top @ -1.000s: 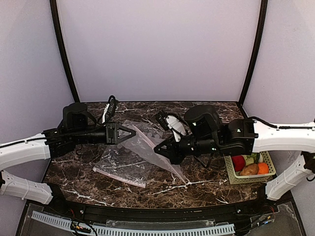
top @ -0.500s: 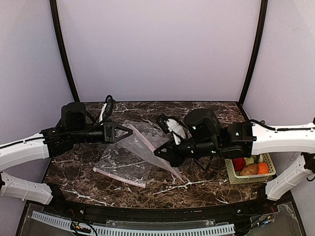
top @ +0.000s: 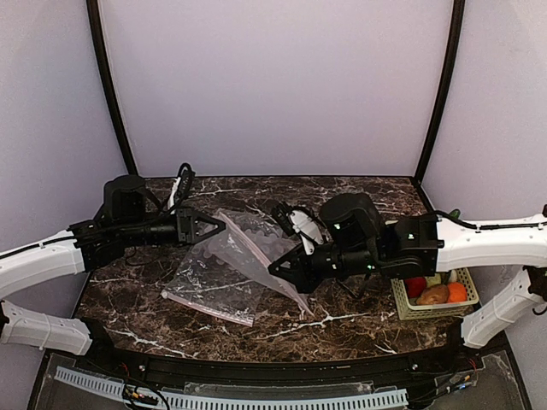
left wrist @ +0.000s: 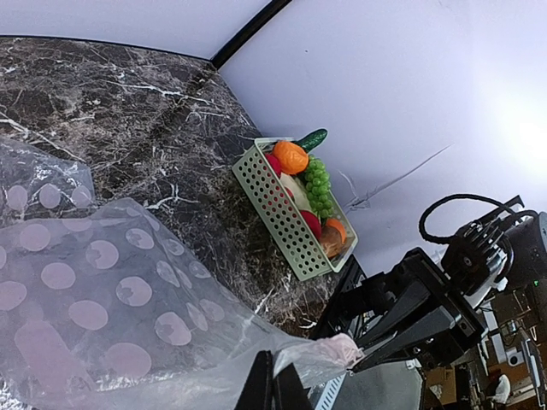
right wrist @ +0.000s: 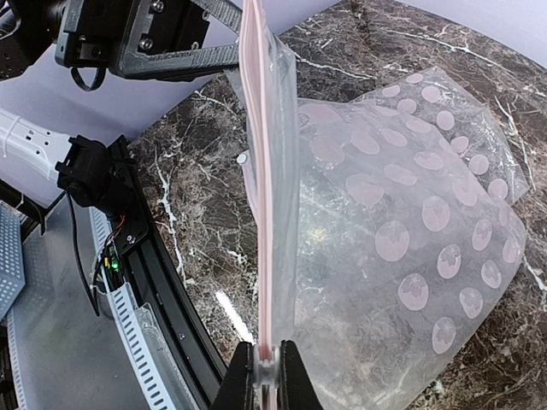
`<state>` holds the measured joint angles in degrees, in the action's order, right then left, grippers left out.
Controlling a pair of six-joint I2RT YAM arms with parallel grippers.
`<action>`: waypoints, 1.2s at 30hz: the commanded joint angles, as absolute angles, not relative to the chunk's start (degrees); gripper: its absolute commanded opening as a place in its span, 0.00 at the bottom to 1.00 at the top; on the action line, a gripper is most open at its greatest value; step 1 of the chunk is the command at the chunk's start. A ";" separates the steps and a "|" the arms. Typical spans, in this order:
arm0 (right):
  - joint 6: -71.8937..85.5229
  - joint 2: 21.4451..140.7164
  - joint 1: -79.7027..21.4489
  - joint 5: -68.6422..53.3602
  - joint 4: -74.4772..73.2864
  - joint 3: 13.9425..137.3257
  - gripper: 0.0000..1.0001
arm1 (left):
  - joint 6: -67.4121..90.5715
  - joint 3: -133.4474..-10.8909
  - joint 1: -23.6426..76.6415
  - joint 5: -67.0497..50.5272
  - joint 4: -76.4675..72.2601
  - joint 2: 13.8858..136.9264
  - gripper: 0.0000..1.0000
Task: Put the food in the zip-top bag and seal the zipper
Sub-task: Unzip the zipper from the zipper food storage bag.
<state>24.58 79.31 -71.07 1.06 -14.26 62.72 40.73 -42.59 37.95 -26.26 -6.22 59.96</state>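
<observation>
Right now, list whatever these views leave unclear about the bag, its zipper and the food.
- Zipper: right wrist view shows it edge-on, so sealed or parted cannot be told.
- Food: in the left wrist view, lower pieces sit hidden behind the basket wall.
- Left gripper: left wrist view, fingers cut off by the bottom edge, zip-top bag plastic behind them.
- Second bag: top view, its far edge lies under the held bag.

Soft even light from overhead, weak shadows, the wall point(left wrist: 513, 128) pale with a white glare spot — in the left wrist view, dark table point(top: 359, 320) slightly shiny, zip-top bag point(right wrist: 393, 222) sharp with small reflections, wrist views stretched at edges
</observation>
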 commanded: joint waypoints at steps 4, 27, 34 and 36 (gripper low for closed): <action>25.75 77.78 -71.71 -1.76 -21.65 59.96 0.00 | 41.23 -44.10 34.11 -21.33 -7.53 57.93 0.01; 26.99 77.30 -71.66 -2.15 -20.74 57.82 0.00 | 41.63 -44.21 30.74 -22.49 -6.21 56.92 0.01; 27.20 77.34 -71.75 -2.46 -20.51 57.39 0.00 | 41.32 -44.70 29.67 -22.83 -5.50 56.44 0.01; 27.25 77.34 -71.76 -2.46 -20.49 57.38 0.00 | 41.25 -44.88 29.36 -22.91 -5.19 56.35 0.01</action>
<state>26.65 78.13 -71.07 0.60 -12.78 59.53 41.19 -42.61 32.49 -28.77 -3.18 58.39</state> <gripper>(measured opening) 0.051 0.010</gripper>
